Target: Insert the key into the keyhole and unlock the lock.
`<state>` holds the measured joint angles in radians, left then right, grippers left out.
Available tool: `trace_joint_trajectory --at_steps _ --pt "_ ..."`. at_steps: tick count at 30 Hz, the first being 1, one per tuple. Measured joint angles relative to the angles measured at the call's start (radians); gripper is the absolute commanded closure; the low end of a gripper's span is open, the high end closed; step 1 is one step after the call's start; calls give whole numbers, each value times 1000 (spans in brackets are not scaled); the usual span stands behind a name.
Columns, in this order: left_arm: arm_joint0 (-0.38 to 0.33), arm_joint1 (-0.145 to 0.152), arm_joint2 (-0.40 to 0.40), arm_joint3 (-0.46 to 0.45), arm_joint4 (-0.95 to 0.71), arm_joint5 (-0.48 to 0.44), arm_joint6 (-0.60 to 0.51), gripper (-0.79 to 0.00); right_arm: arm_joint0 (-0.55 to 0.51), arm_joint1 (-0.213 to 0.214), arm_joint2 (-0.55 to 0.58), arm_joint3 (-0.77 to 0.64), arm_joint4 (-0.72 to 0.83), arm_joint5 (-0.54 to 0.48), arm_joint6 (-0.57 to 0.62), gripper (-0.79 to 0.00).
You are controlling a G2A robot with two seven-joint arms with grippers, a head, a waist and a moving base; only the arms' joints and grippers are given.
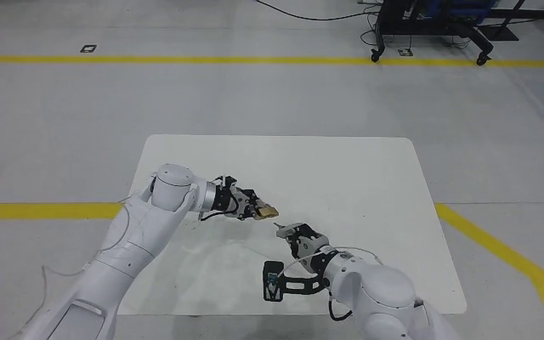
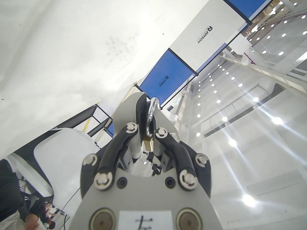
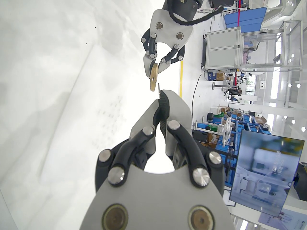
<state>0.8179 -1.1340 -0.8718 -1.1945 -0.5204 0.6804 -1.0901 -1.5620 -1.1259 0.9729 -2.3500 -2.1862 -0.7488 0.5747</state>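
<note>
Brass padlock (image 3: pixel 153 80): clamped in jaws of left gripper (image 3: pixel 155 69), held over white table (image 1: pixel 365 170), keyhole face toward right gripper (image 3: pixel 161 100).
Small silver key (image 3: pixel 158 88): pinched in right jaws, blade pointing lockward, tip just beside lock body, offset from keyhole. Judged not yet inserted.

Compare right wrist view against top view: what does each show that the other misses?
Right wrist view: the keyhole in the face of the lock, and the tip of the key poking out of the right tool, close to the lock's end but not in the keyhole.
Top view: the whole outline of the white table, with yellow floor lines and a black cart beyond it.
Both: the left tool shut on the lock and the right tool shut on the key, held near each other over the table.
</note>
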Motion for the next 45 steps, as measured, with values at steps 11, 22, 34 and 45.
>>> trace_joint_trajectory --at_steps 11,22,34,45 --pt "23 10 -43 -52 -45 -99 -30 0 6 0 -33 0 -75 0 20 0" --pt "11 9 -19 -30 -39 -115 -70 0 83 -24 -176 0 -217 -25 63 0" --pt "8 10 -16 -24 -51 -117 -62 0 101 -60 -210 15 -182 -72 207 0" --pt "3 10 -7 -22 -48 -114 -56 0 127 -85 -206 50 -143 -66 251 0"
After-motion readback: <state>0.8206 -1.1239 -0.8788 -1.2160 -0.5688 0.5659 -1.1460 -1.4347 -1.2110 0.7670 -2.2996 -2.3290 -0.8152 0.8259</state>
